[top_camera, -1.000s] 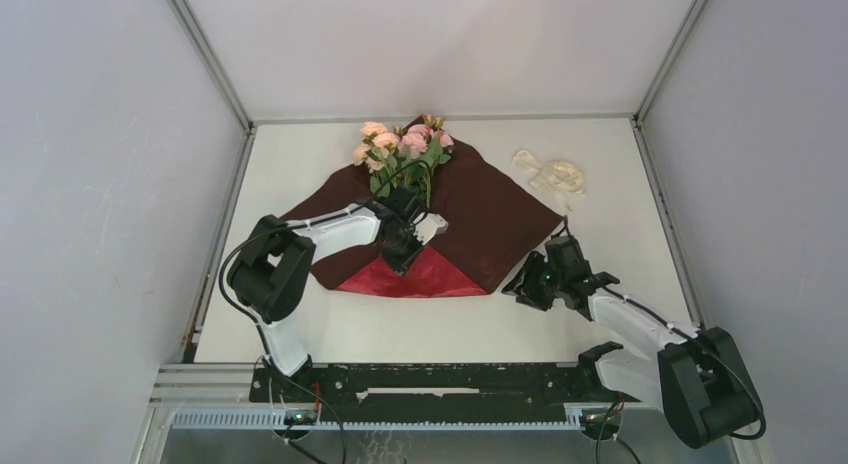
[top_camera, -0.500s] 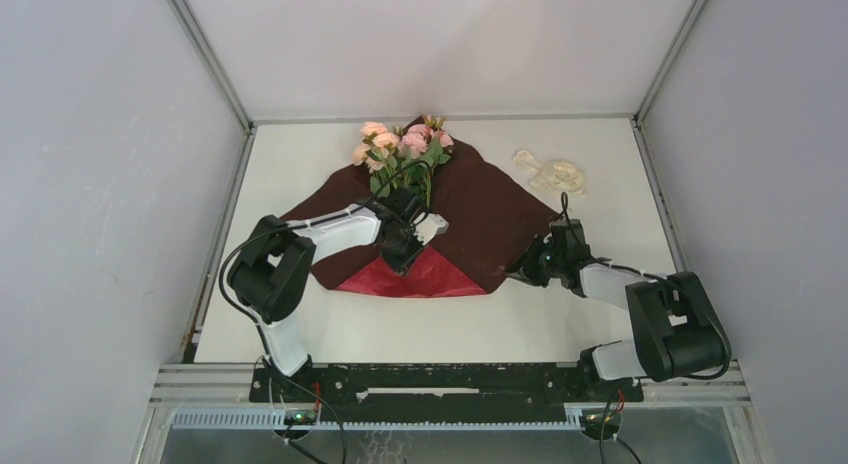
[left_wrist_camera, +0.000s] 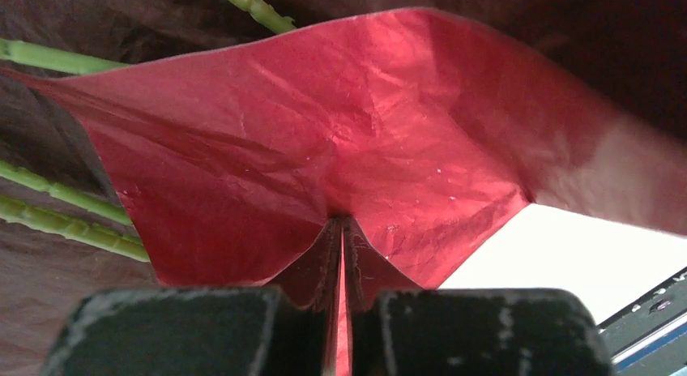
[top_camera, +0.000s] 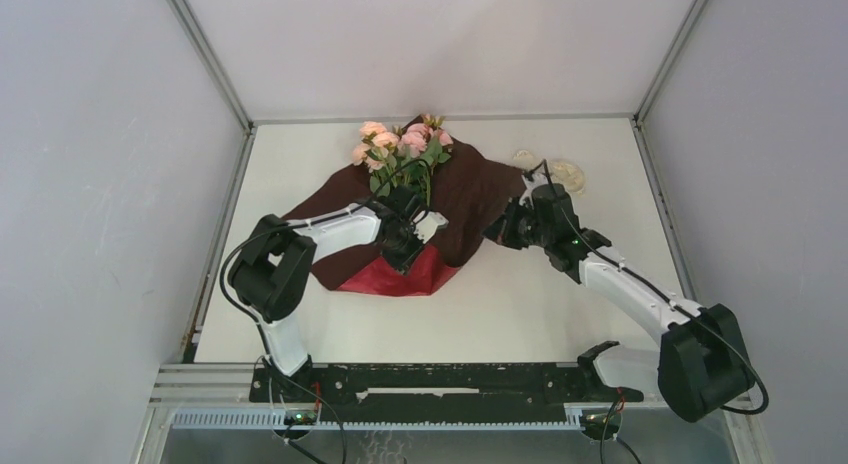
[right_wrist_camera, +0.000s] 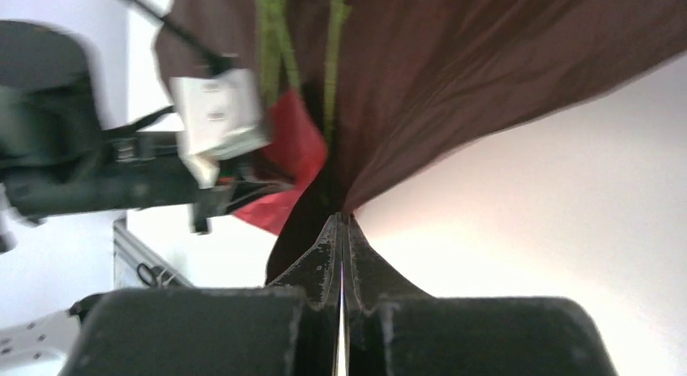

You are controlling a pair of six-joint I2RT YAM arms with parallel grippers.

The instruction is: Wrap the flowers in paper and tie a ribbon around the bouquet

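Note:
The flowers (top_camera: 400, 144), pink roses on green stems (left_wrist_camera: 57, 218), lie on the dark red paper (top_camera: 470, 189) at the table's far middle. My left gripper (top_camera: 402, 252) is shut on the paper's near flap, which is folded up so its bright red side (left_wrist_camera: 324, 125) shows. My right gripper (top_camera: 497, 231) is shut on the paper's right corner and holds it lifted over towards the stems (right_wrist_camera: 275, 36); the sheet (right_wrist_camera: 486, 52) drapes from its tips (right_wrist_camera: 342, 218). The cream ribbon (top_camera: 568, 172) lies at the far right, partly behind the right arm.
White tabletop (top_camera: 520, 314) with metal frame posts at the far corners and a black rail (top_camera: 440, 379) along the near edge. The left arm's wrist (right_wrist_camera: 121, 173) shows in the right wrist view, close to the paper.
My right gripper reached the paper's right corner, shut on it and carried it up and left, folding that side in. The left gripper kept still on the near flap.

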